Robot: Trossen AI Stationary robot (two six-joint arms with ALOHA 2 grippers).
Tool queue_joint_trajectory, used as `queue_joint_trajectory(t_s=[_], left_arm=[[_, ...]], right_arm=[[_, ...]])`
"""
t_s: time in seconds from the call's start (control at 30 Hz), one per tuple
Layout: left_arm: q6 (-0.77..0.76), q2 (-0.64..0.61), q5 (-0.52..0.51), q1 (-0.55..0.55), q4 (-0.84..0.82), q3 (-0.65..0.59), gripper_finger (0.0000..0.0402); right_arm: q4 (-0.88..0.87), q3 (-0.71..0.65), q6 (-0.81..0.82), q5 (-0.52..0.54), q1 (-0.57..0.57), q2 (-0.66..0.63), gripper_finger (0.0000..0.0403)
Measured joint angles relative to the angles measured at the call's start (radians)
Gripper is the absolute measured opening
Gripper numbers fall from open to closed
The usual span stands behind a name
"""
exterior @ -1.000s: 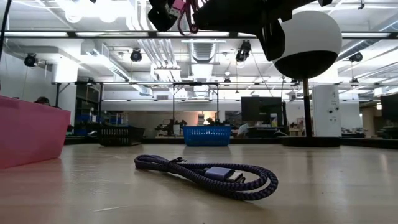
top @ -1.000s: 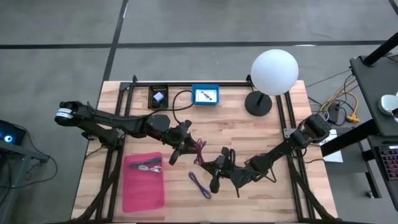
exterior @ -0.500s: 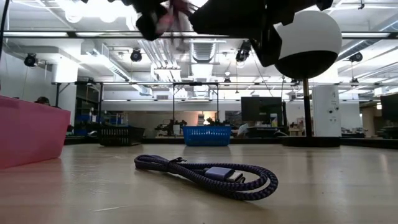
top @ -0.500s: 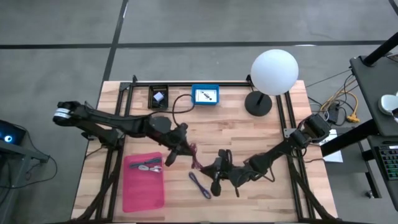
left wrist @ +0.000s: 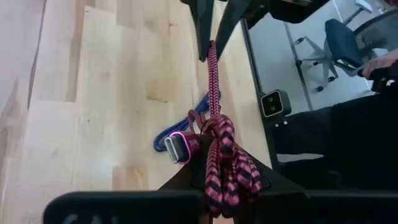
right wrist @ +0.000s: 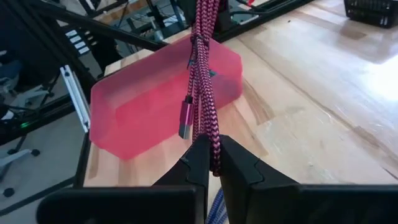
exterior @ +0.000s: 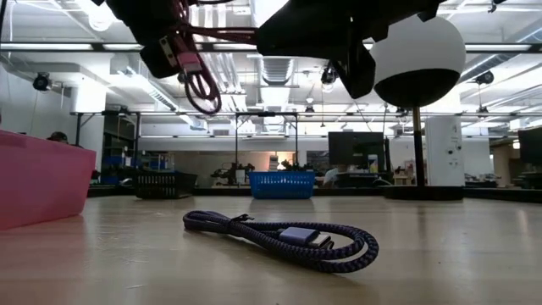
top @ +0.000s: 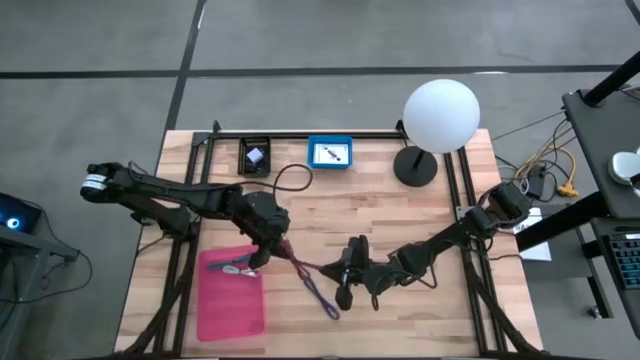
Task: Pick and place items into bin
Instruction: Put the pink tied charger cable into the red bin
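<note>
Pink bin [top: 230, 292]: on the table's left part, directly beside and below the left pincer; a light-coloured item lies inside near its upper end.
Left pincer [top: 270, 243]: clamped on one end of the pink-purple cord [top: 300, 263], over the bin's upper right corner. In its wrist view the cord is bunched between the fingers [left wrist: 245, 180], with a metal plug [left wrist: 177, 146] hanging free.
Cord run: stretched taut between the two pincers, clear of the table.
Purple cable [exterior: 284, 236]: coiled loosely on the wood, below and between the two pincers; separate from the held cord.
Right pincer [top: 343, 275]: closed on the other end of the same cord, right of the left pincer; fingers [right wrist: 202, 158] pinch it tightly.
Black tray [top: 254, 156]: at the far edge, beyond the left pincer; holds a small pale piece.
Blue tray [top: 330, 153]: far edge, beyond the gap between the pincers; holds a white card.
White globe lamp [top: 440, 117]: far right corner, well beyond the right pincer.
Writing: none readable.
Surface: pale wood-plank table [top: 400, 220] on a black frame.
Room: grey floor; in the low view, an open workshop with ceiling lights, screens and shelving.
</note>
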Motion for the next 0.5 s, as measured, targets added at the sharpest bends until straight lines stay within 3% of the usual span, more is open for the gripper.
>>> queue_joint_trajectory(t_s=[0.27,0.5], left_arm=[[0.003,-0.01,0.011,0.001,0.007,0.016,0.0006],[0.002,-0.021,0.042,0.0,-0.058,0.016,0.0006]], right_arm=[[0.004,-0.002,0.003,-0.005,-0.001,-0.001,0.002],[-0.051,-0.008,0.004,-0.053,0.013,0.0,0.0102]])
